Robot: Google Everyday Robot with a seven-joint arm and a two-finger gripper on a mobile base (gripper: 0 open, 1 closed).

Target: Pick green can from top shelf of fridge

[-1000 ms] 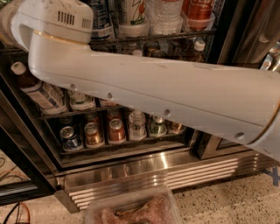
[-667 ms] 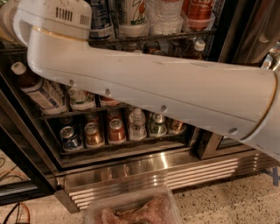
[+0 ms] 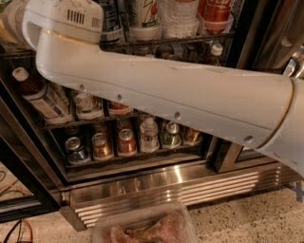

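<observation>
**Arm spans the fridge front; hand out of sight**

The white arm (image 3: 180,99) crosses the open fridge (image 3: 190,185) from the right edge to the upper left, leaving only a narrow strip of the top shelf (image 3: 166,40) in view above it. A white can (image 3: 144,10) stands there in a clear cup tray, between a blue-and-white can (image 3: 111,19) and a clear bottle (image 3: 178,16), its top cut off by the frame. The hand lies beyond the upper-left edge; released or clenched, I cannot tell.

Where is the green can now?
The green can is not clearly in view; the tool is out of view.
</observation>
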